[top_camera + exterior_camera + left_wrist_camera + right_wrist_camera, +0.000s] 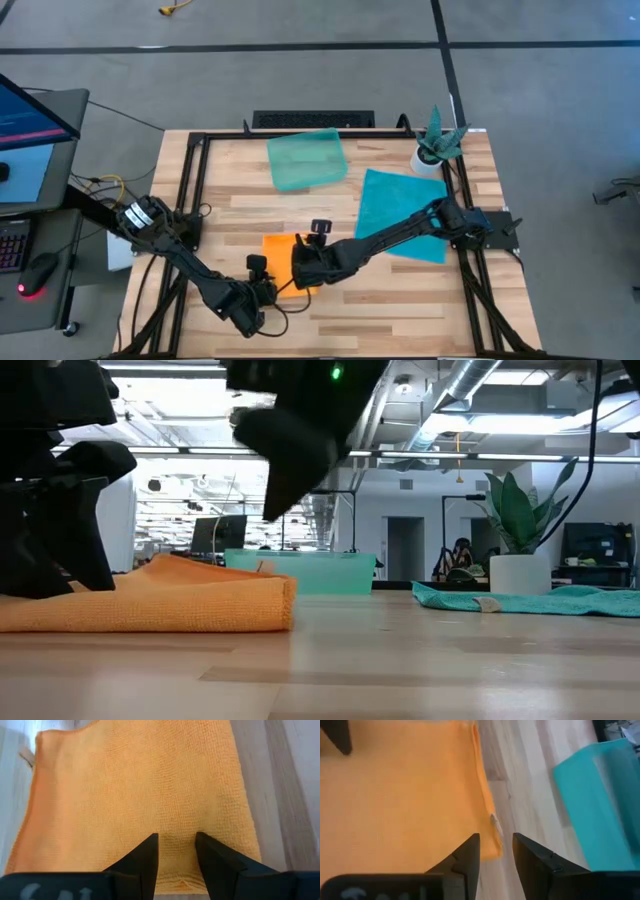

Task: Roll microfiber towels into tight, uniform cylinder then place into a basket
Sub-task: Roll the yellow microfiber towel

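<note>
The orange towel (281, 258) lies folded in layers on the table's near middle, its folded edge (286, 603) toward the near side. My left gripper (176, 854) stands open at the towel's near end, fingertips down on the cloth. My right gripper (496, 851) hangs open above the towel's right edge (485, 800), clear of it; the low view shows it raised (290, 450). The teal towel (402, 214) lies spread flat at the right. The pale-green basket (307, 160) stands at the far middle. My left gripper rests both fingertips (148, 856) on the orange towel's top layer, close to its near edge (177, 882). The fingers slant down from the table's near left. Cloth shows flat between them; whether any is pinched I cannot tell. The towel lies on the table.
A small white pot with a green plant (435, 146) stands at the far right corner, beside the teal towel. Black frame rails (190, 180) run along the table's left, right and far sides. Bare wood lies between the orange towel and the basket.
</note>
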